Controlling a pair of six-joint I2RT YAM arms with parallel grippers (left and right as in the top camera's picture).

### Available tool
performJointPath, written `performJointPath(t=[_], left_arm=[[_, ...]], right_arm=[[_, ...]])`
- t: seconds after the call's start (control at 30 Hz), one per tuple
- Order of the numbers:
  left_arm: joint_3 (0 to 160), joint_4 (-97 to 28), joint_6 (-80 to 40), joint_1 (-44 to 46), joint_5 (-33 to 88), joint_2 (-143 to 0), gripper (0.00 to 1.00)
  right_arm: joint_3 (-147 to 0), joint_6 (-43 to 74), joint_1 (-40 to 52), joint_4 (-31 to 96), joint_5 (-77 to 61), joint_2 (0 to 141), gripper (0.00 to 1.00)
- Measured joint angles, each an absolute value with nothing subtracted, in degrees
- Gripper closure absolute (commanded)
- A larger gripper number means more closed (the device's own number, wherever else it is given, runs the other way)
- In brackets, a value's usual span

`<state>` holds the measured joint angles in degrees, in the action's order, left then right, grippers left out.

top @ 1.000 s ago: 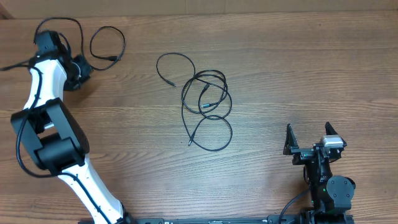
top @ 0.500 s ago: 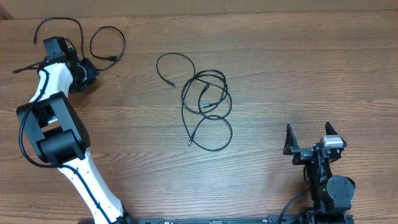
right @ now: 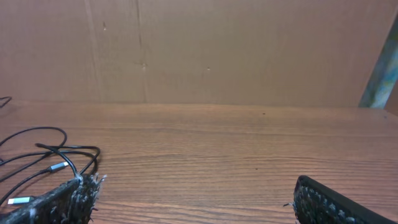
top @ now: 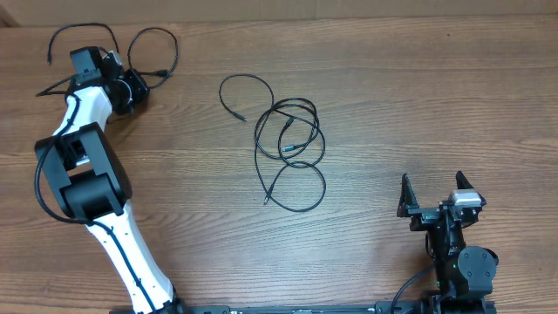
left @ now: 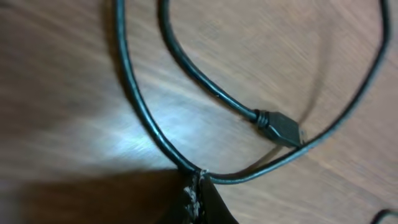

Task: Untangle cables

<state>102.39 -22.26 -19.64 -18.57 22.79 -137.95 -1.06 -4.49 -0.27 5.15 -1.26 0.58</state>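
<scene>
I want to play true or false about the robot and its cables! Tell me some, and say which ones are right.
1. The left gripper is pinched shut on a loose cable. True.
2. The right gripper holds a cable. False: it is open and empty, away from the cables.
3. The tangled cables lie near the middle of the wooden table. True.
4. The tangled cables are red. False: they are black.

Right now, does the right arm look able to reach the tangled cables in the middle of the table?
Probably yes: only bare table lies between the open right end effector and the tangled cables.
</scene>
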Motion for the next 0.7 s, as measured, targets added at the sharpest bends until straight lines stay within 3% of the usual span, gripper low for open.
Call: performJointPath(t=[0.3,0.63,0.7], left_arm=[[102.02,-13.04,-23.62,-17.56,31.62,-140.40,0.96],[101.60,-22.44,-26.46,-18.13,27.70,-136.94,0.93],[101.32,-24.10,-26.68,-18.46,25.36,-135.28,0.88]], right_arm=[[-1.06,-4.51,-0.27,5.15,-1.23,0.58,0.00],[-1.06,-4.51,-0.27,5.15,-1.26,0.58,0.00],[-1.06,-4.51,-0.30,5.17,-1.26,0.58,0.00]])
